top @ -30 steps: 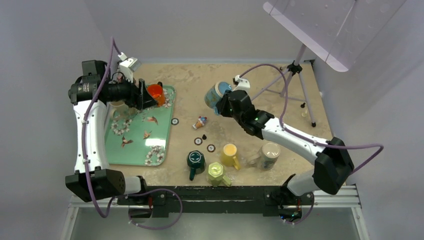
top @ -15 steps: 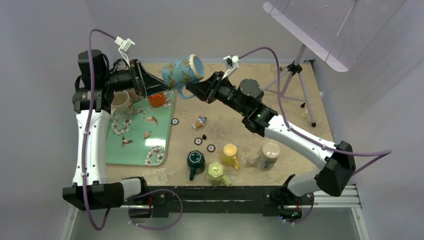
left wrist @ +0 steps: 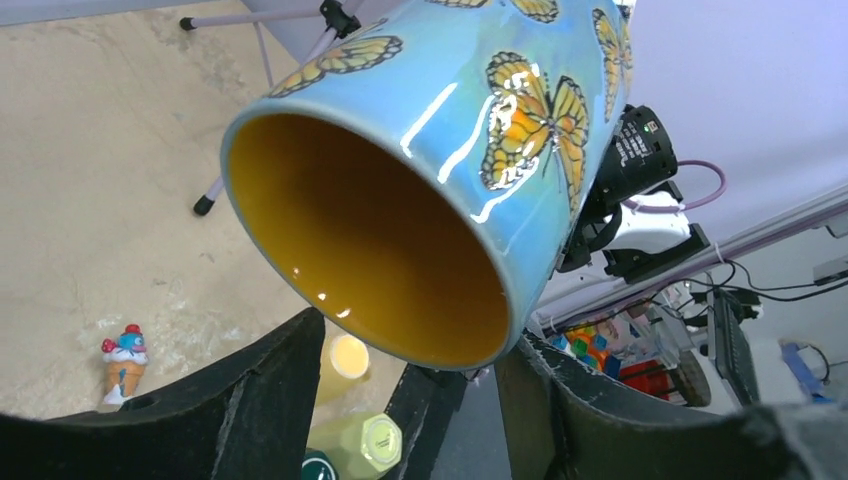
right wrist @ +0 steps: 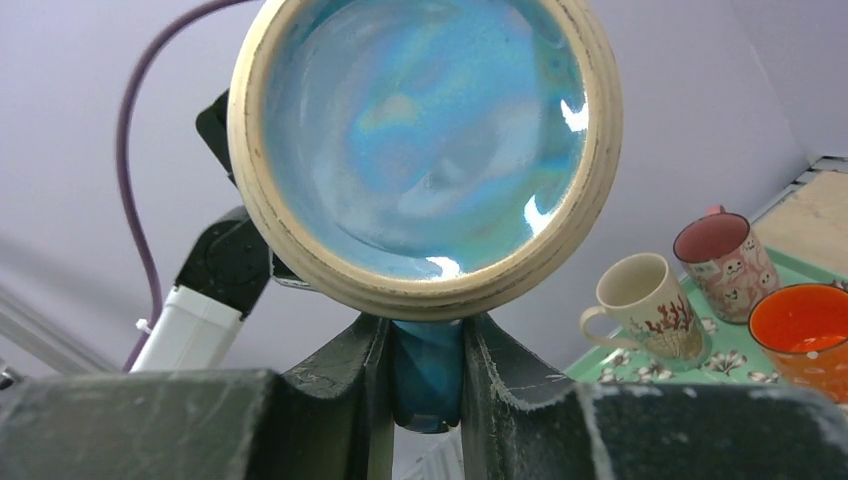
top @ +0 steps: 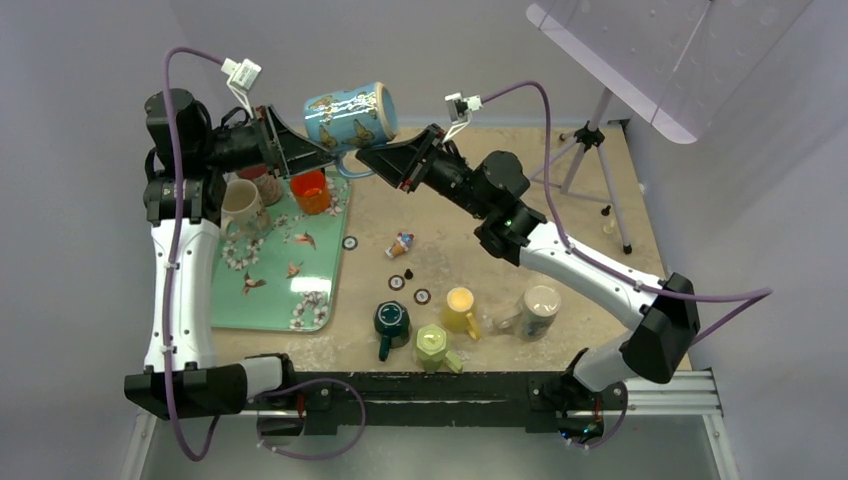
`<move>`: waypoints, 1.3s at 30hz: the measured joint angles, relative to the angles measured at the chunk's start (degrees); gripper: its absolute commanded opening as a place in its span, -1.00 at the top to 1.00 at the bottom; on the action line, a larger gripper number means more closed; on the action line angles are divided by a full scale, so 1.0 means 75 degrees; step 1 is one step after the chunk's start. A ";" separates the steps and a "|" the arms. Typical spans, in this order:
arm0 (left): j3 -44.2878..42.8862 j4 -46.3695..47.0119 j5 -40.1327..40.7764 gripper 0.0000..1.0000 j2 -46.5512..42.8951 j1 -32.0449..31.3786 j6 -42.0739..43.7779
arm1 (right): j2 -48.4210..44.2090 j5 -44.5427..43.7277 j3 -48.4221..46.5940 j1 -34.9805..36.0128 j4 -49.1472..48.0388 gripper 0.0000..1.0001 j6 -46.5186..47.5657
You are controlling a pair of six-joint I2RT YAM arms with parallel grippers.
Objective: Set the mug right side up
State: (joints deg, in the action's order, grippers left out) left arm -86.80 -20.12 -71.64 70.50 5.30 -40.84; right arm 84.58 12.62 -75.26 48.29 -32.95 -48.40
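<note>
The blue butterfly mug (top: 349, 115) hangs in the air above the table's back left, lying on its side. Its yellow mouth (left wrist: 370, 240) faces my left gripper and its base (right wrist: 425, 140) faces my right gripper. My right gripper (top: 368, 158) is shut on the mug's blue handle (right wrist: 427, 370), as the right wrist view (right wrist: 427, 325) shows. My left gripper (top: 320, 152) is open, its two fingers spread just under the mug's rim in the left wrist view (left wrist: 410, 345). I cannot tell whether they touch the rim.
A green tray (top: 280, 275) at the left holds a cream mug (top: 240, 200), a pink mug (top: 268, 186) and an orange cup (top: 311, 190). Dark green (top: 391, 320), lime (top: 432, 343), yellow (top: 460, 305) and white (top: 540, 308) mugs stand near the front. A toy (top: 401, 243) and tripod (top: 590, 140) stand further back.
My right gripper has lifted the mug from low over the table and carried it left, turning it onto its side. My left gripper has risen from the tray to meet its mouth.
</note>
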 measured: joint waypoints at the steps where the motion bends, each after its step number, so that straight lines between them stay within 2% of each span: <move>1: -0.0187 -0.0399 0.0026 -0.35 0.0029 0.0000 0.0265 | -0.0023 -0.0020 0.0000 0.0003 0.0050 1.00 0.0026; 5: -0.1198 -0.2157 0.0207 -0.36 0.0277 -0.0017 0.1804 | -0.0213 -0.0178 0.0006 0.0058 0.0428 1.00 0.0283; 11: -0.1588 -0.2970 0.0484 -0.37 0.0289 -0.0017 0.3016 | -0.0428 -0.0204 0.0128 0.0050 0.1352 1.00 0.0624; 15: -0.1559 -0.3214 0.0539 -0.25 0.0353 -0.0017 0.3212 | -0.0431 -0.0204 0.0256 0.0012 0.1649 1.00 0.0667; 18: -0.1020 -0.2632 0.0356 -0.12 0.0312 -0.0026 0.2658 | -0.0428 -0.0157 0.0262 0.0000 0.1647 1.00 0.0662; 20: -0.0624 -0.2090 0.0271 0.03 0.0254 -0.0082 0.2052 | -0.0414 -0.0128 0.0265 -0.0009 0.1649 1.00 0.0644; 23: -0.0388 -0.1341 0.0219 0.41 0.0224 -0.0172 0.1102 | -0.0251 -0.0023 0.0256 -0.0009 0.1460 1.00 0.0583; 24: -0.0335 -0.1058 0.0198 0.57 0.0204 -0.0175 0.0743 | -0.0163 0.0035 0.0230 -0.0029 0.1349 1.00 0.0557; 25: -0.0283 -0.0766 0.0189 0.86 0.0178 -0.0169 0.0373 | -0.0038 0.0114 0.0181 -0.0055 0.1204 1.00 0.0513; 26: -0.0236 -0.0376 0.0128 1.00 0.0154 -0.0160 0.0079 | 0.0090 0.0172 0.0143 -0.0087 0.1072 1.00 0.0405; 27: -0.0195 -0.0009 0.0000 1.00 0.0128 -0.0160 -0.0181 | 0.0213 0.0259 0.0114 -0.0128 0.0979 1.00 0.0268; 28: -0.0175 0.0254 -0.0102 1.00 0.0114 -0.0184 -0.0318 | 0.0318 0.0358 0.0093 -0.0149 0.0921 0.94 0.0131; 30: -0.0178 0.0440 -0.0140 1.00 0.0061 -0.0207 -0.0326 | 0.0522 0.0539 0.0067 -0.0152 0.0737 0.09 -0.0131; 31: -0.0216 0.0166 -0.0070 1.00 0.0052 -0.0189 -0.0157 | 0.0574 0.0603 0.0023 -0.0154 0.0737 -0.29 -0.0201; 32: -0.0329 -0.0326 0.0090 1.00 0.0067 -0.0169 0.0146 | 0.0618 0.0635 -0.0023 -0.0163 0.0810 -0.75 -0.0163; 33: -0.0557 -0.1087 0.0510 1.00 0.0111 -0.0204 0.0632 | 0.0682 0.0624 -0.0119 -0.0169 0.0985 -0.88 -0.0111; 34: -0.0711 -0.1673 0.0898 1.00 0.0160 -0.0262 0.1105 | 0.0726 0.0565 -0.0187 -0.0169 0.1172 -0.92 -0.0114; 36: -0.1037 -0.2935 0.2037 1.00 0.0289 -0.0364 0.2468 | 0.0799 0.0379 -0.0303 -0.0160 0.1743 -0.96 0.0085; 39: -0.1020 -0.4199 0.3984 1.00 0.0423 -0.0373 0.4605 | 0.0854 -0.0082 -0.0417 -0.0175 0.2868 -0.97 0.0370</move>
State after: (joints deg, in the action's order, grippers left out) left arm -94.45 -51.62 -41.76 73.67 2.50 -6.31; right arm 90.98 12.01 -78.39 46.98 -11.44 -45.63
